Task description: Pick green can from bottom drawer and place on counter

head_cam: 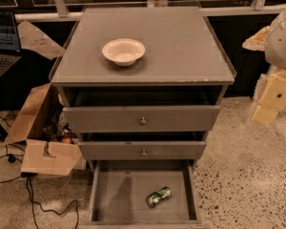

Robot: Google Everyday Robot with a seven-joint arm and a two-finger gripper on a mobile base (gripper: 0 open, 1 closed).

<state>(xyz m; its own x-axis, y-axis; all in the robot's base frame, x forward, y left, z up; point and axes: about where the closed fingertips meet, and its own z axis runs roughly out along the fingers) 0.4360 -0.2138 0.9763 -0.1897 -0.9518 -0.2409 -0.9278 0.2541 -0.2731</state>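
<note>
The green can (158,197) lies on its side on the floor of the open bottom drawer (115,199), right of its middle. The counter (181,42) is the grey cabinet top above, with a cream bowl (123,50) on it left of centre. My arm reaches in from the right edge of the view. Its cream gripper (266,112) hangs to the right of the cabinet, higher than the counter, well above and right of the can. It holds nothing that I can see.
Two shallower knobbed drawers (142,120) stand slightly pulled out above the bottom one. An open cardboard box (40,142) and cables lie on the floor at the left. A laptop (2,37) sits at the far left. The speckled floor (243,175) lies to the right.
</note>
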